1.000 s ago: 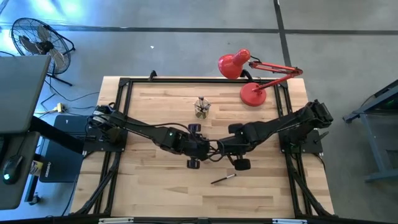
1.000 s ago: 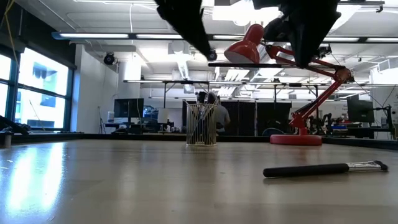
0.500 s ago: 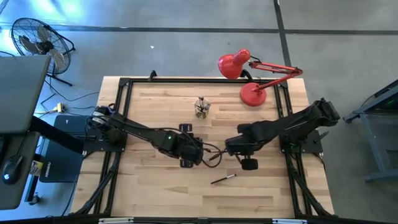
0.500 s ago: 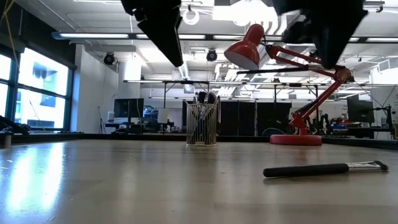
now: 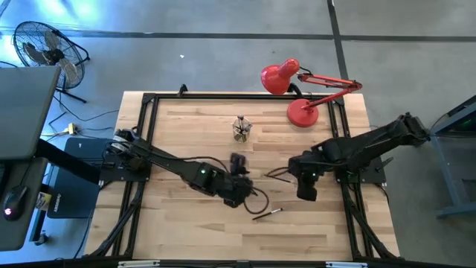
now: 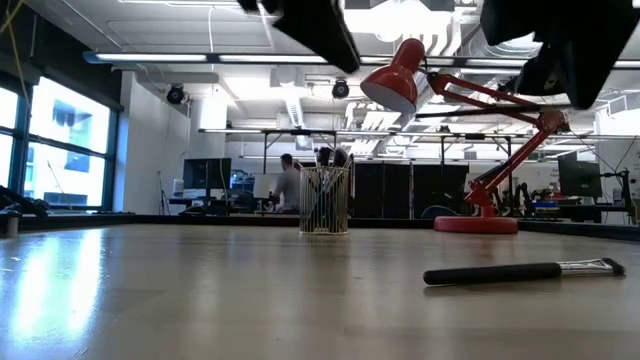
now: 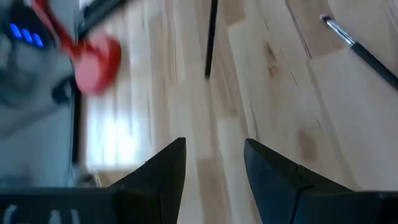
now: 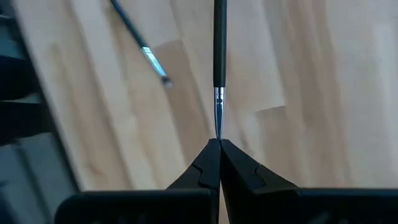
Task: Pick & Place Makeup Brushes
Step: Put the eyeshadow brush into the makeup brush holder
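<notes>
One makeup brush, dark-handled with a silver ferrule, sticks out level from my shut right gripper above the table's middle. In the high view it shows as a thin line pointing left. A second brush lies flat on the wood near the front, also seen in the low view and both wrist views. My left gripper hovers open over the table's centre, touching nothing. A small cup holding several brushes stands upright at the far middle. My right gripper pinches the brush between its two fingertips by the thin end just past the silver ferrule. The handle runs out sideways, roughly square to the fingers, toward the table's left. The brush is lifted clear of the table and roughly level.
A red desk lamp stands at the far right of the table, its base on the wood. A black frame rims the tabletop. Bare wood lies at the near left. A person is in the room far behind.
My right gripper has drawn back toward the table's right edge, carrying the brush with it. My left gripper, close to the right one a second ago, has barely moved from its place. The brush on the table has stayed put.
</notes>
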### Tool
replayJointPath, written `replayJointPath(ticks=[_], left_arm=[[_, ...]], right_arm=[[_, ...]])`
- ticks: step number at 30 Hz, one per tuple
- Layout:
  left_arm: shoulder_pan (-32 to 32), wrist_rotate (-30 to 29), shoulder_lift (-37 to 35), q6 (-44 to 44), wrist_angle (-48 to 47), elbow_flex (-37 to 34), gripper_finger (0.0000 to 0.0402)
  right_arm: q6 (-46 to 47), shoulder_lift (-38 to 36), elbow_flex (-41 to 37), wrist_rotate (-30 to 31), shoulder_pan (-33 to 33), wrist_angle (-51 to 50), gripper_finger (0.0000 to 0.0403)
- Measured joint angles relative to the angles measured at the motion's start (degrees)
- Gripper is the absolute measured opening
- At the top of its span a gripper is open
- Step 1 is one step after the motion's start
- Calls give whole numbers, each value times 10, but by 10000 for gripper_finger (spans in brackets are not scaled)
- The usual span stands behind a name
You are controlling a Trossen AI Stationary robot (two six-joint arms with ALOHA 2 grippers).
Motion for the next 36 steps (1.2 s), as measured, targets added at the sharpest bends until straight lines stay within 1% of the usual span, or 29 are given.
replayJointPath(ticks=[3,5,6,8,9,12,14,18,20,22,27,32,36], left_arm=[[1,-21,11,87,25,-3,159],[1,-36,15,131,56,1,159],[1,-50,22,143,73,2,158],[0,-85,29,161,65,-2,159],[0,-92,31,171,66,-4,159],[3,-93,44,197,111,2,158],[4,-109,49,215,100,-2,159],[11,-107,61,223,115,1,158],[12,-106,65,222,96,-2,159],[12,-104,66,222,101,-2,158],[15,-120,73,233,115,-2,159],[24,-107,72,236,122,0,159],[34,-119,71,236,125,0,159]], right_arm=[[3,2,15,-42,-20,5,0],[8,6,25,-65,-35,13,0],[17,11,31,-72,-43,16,0],[28,24,41,-83,-56,18,0],[30,33,47,-88,-62,17,0],[28,59,63,-99,-75,19,0],[23,76,75,-100,-82,28,0],[14,94,91,-99,-95,46,0],[16,94,98,-93,-101,50,0],[16,92,100,-82,-107,60,0],[15,90,100,-94,-112,85,0],[14,90,100,-101,-112,94,0],[14,90,98,-101,-112,93,0]])
